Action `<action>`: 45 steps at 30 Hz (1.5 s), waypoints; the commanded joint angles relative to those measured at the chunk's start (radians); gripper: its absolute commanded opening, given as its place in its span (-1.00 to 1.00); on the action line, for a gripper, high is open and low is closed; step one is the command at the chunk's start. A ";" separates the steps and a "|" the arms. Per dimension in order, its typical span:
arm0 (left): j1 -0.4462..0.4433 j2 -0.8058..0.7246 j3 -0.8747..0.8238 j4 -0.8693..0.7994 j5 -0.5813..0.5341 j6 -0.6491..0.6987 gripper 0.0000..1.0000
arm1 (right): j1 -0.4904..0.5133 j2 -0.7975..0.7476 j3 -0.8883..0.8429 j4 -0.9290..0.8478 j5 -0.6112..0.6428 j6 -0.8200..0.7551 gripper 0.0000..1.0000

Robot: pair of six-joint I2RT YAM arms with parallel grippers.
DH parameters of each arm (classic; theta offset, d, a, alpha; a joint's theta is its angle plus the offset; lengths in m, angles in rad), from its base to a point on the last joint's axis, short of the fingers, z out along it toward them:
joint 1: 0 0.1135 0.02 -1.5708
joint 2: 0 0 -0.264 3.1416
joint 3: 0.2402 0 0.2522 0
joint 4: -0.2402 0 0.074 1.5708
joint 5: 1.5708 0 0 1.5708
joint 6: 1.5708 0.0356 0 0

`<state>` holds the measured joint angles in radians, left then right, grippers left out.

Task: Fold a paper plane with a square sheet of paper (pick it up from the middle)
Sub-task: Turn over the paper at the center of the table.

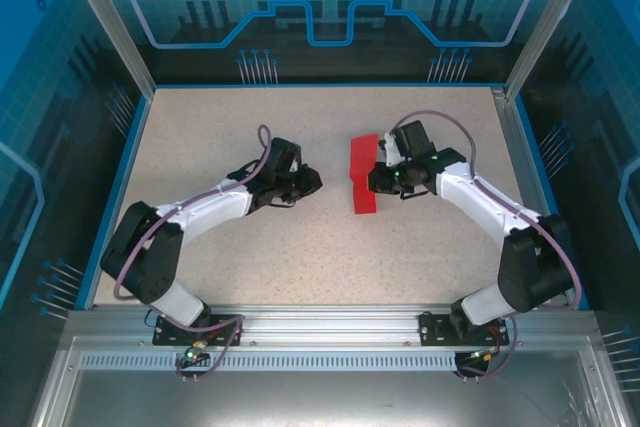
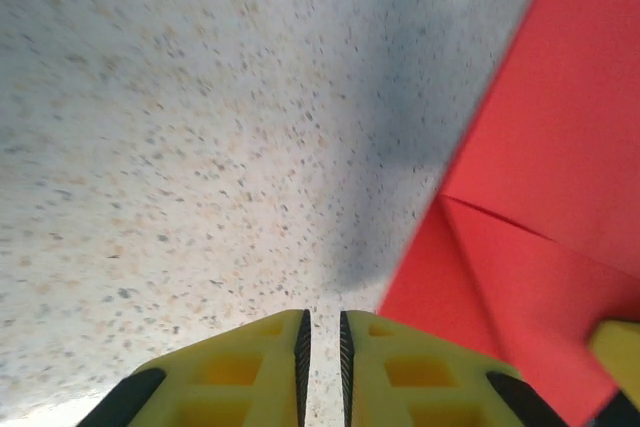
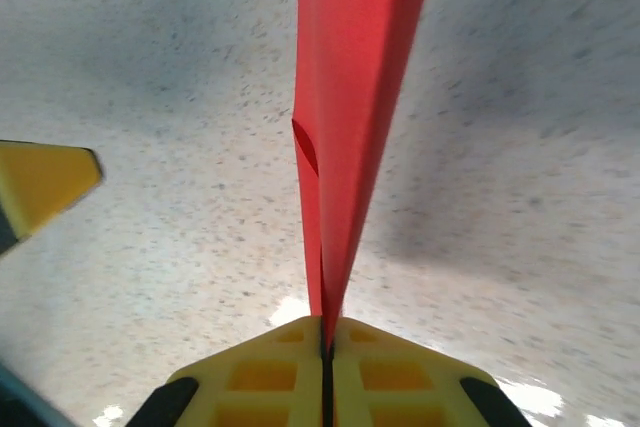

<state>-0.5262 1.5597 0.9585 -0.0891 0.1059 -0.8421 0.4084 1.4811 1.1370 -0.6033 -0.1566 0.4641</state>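
The red sheet of paper (image 1: 363, 175) is folded into a long narrow shape and lies just right of the table's middle. My right gripper (image 1: 379, 176) is shut on its right edge. In the right wrist view the folded layers (image 3: 355, 97) run straight up from the closed fingertips (image 3: 327, 332). My left gripper (image 1: 312, 182) hovers to the left of the paper, not touching it. Its jaws (image 2: 322, 322) stand a narrow gap apart with only table between them. The paper (image 2: 540, 197) shows a diagonal crease in the left wrist view. The paper plane is in view.
The speckled tabletop (image 1: 250, 247) is bounded by a blue rim and metal frame posts (image 1: 110, 27). A yellow finger of the left gripper (image 3: 40, 182) shows at the left of the right wrist view. A yellow finger of the right gripper (image 2: 615, 347) shows beside the paper.
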 commanded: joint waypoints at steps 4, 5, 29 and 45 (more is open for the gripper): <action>0.008 -0.092 -0.064 -0.061 -0.201 -0.045 -0.59 | 0.085 -0.030 0.135 -0.400 0.446 -0.070 -0.83; 0.008 -0.100 -0.068 -0.065 -0.214 -0.050 -0.59 | 0.098 -0.030 0.148 -0.419 0.479 -0.064 -0.83; 0.028 -0.350 -0.209 -0.252 -0.520 -0.178 -0.42 | 0.419 0.670 0.632 -0.494 0.351 0.104 -0.48; 0.032 -0.116 -0.085 -0.110 -0.188 -0.009 -0.32 | 0.074 0.262 -0.082 0.286 -0.307 0.126 -0.67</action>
<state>-0.4999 1.3930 0.8139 -0.2646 -0.2218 -0.9165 0.4805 1.7260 1.0904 -0.4416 -0.3313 0.5816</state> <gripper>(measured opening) 0.341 0.168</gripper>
